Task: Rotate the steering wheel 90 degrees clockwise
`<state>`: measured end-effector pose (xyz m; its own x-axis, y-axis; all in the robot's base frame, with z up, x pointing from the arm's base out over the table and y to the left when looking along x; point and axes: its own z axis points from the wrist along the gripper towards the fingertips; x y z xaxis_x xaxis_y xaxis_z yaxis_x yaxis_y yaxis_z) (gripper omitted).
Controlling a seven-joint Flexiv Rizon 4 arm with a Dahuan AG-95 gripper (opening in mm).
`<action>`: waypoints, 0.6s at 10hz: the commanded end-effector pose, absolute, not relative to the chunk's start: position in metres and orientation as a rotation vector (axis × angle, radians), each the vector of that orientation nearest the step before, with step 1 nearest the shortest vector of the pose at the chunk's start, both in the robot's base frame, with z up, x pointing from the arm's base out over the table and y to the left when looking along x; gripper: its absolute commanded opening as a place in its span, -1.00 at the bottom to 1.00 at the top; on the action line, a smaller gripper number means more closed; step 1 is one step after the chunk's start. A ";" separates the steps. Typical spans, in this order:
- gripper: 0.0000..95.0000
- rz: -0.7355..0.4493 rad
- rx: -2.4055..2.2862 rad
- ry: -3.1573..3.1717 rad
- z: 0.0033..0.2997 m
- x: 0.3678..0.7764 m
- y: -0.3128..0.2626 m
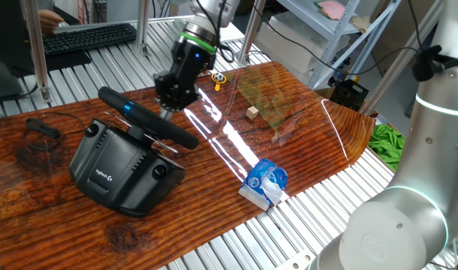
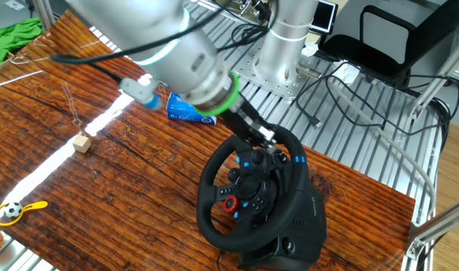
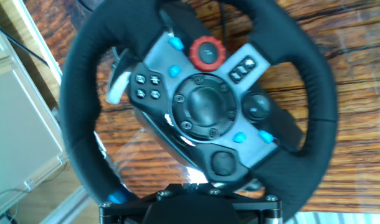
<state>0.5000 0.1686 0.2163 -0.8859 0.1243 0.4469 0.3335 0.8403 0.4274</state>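
Steering wheel [image 2: 248, 188] sits at the lower middle of the frame on the wooden table [image 2: 101, 181], its hub already tilted. Gripper [image 2: 263, 138], jaws clenched together, pushes the upper rim; the turn seems partly done.

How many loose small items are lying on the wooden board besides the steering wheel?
3: a wooden cube mid-board, a blue-and-white packet at the near edge, a soccer-ball toy at the far edge. Others may sit hidden behind the arm.
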 end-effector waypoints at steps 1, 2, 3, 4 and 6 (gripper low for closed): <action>-1.00 -0.710 -0.348 -2.611 0.214 0.502 0.175; -1.00 -0.708 -0.364 -2.613 0.212 0.505 0.183; -1.00 -0.704 -0.377 -2.614 0.211 0.507 0.189; -1.00 -0.702 -0.388 -2.616 0.210 0.508 0.194; -1.00 -0.688 -0.411 -2.613 0.208 0.517 0.208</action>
